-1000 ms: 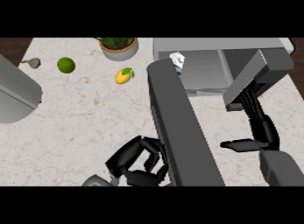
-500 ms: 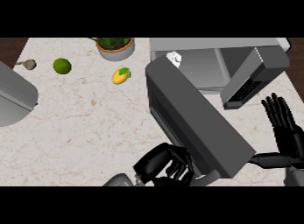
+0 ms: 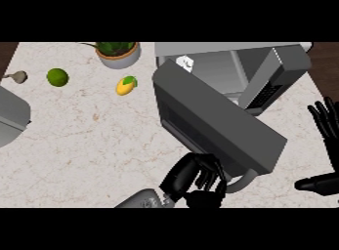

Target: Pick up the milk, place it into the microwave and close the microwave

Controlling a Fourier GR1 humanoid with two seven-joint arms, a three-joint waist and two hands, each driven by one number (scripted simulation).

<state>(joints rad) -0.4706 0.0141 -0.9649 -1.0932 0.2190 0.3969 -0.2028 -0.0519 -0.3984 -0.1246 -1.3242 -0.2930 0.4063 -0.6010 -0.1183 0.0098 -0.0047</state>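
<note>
Seemingly mid-closing, the robot's left hand (image 3: 195, 179), fingers curled at the near edge of the grey microwave's open door (image 3: 215, 126), looks set to swing it shut. A small white milk carton (image 3: 185, 62) stands inside the grey microwave (image 3: 273, 73) at the far wall. The right hand (image 3: 333, 141) rests open at the right edge. Next, the door needs pushing toward the cavity.

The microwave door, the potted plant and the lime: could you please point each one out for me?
microwave door (image 3: 215, 124): head view, middle of its grey panel.
potted plant (image 3: 118, 57): head view, front wall of its pot.
lime (image 3: 56, 76): head view, middle of the fruit.
</note>
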